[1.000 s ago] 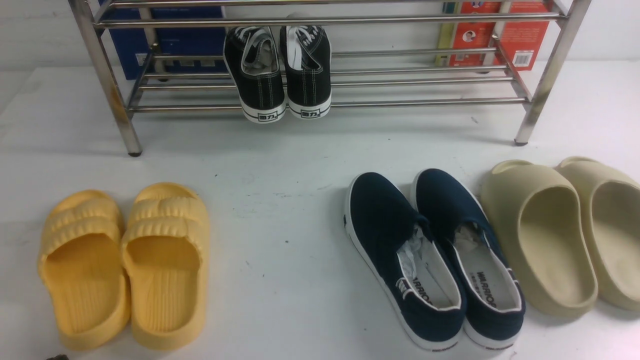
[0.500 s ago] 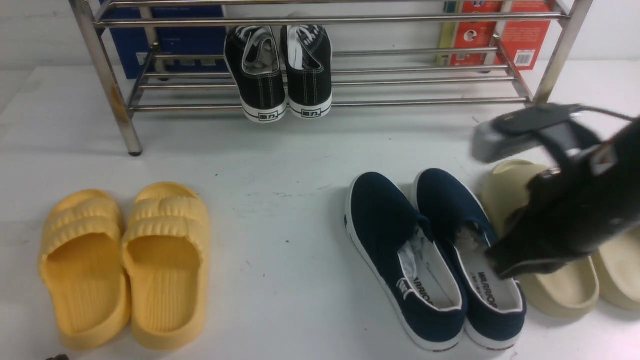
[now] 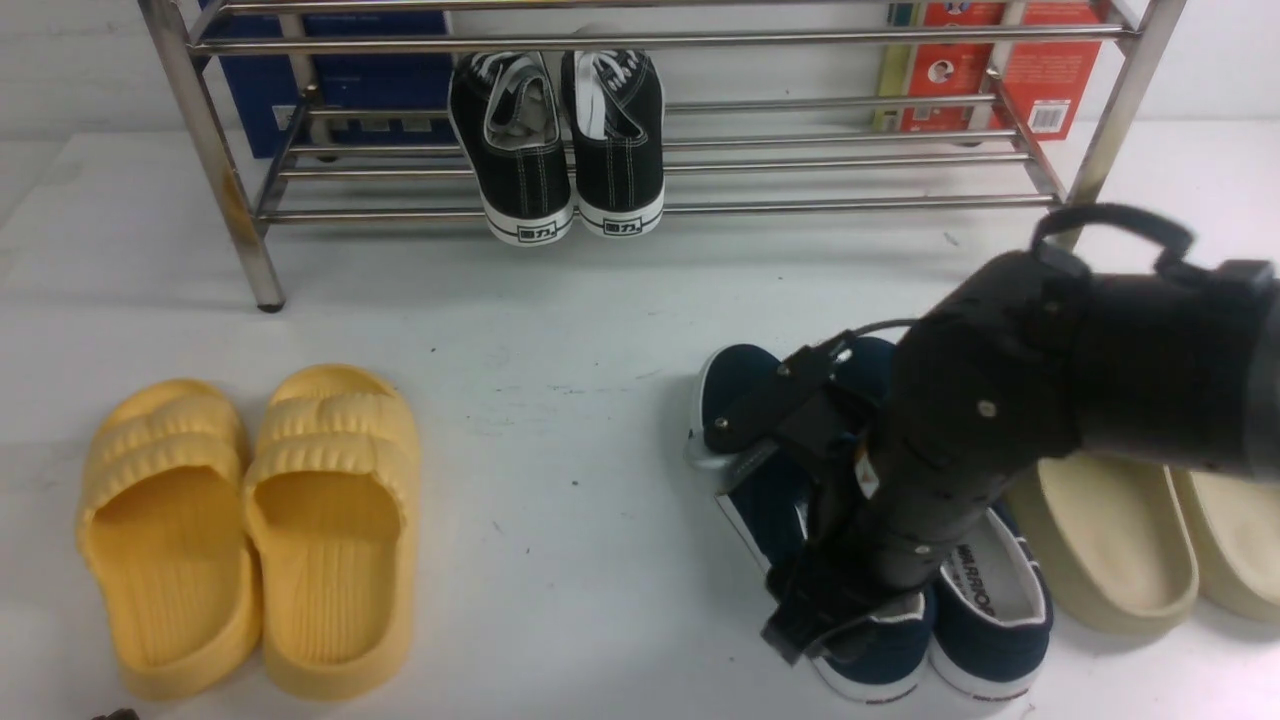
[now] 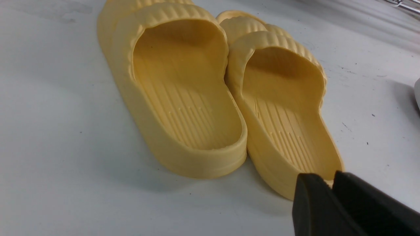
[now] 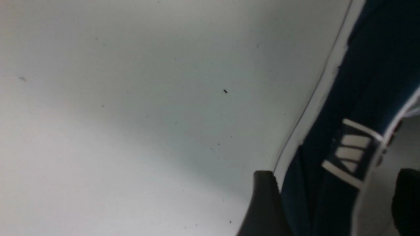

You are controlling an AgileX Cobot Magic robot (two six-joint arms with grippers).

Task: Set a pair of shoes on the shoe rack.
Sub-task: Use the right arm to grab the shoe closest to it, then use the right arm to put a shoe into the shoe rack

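Near L: L claw [image 4: 328,179] fingers all but together, empty, low over bench [image 3: 560,350], just by heel of yellow slides [image 3: 330,520].
Near R: navy slip-on pair [image 3: 985,635] side by side on bench, toes twd rack, not on it.
R claw [image 3: 830,620] at heel end of L shoe, spread wide. One finger outside side wall, one inside; not clamped.
Beige slides [image 3: 1110,540] just R of pair.
Far: steel shoe rack [image 3: 700,42], black sneakers [image 3: 520,150] on lower bars.

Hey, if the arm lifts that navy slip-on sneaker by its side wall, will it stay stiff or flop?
The navy slip-on sneaker will probably sag: its upper looks like soft canvas, so the pinched wall may fold. Its white rubber sole likely stays flat, and held by one side it should tilt.
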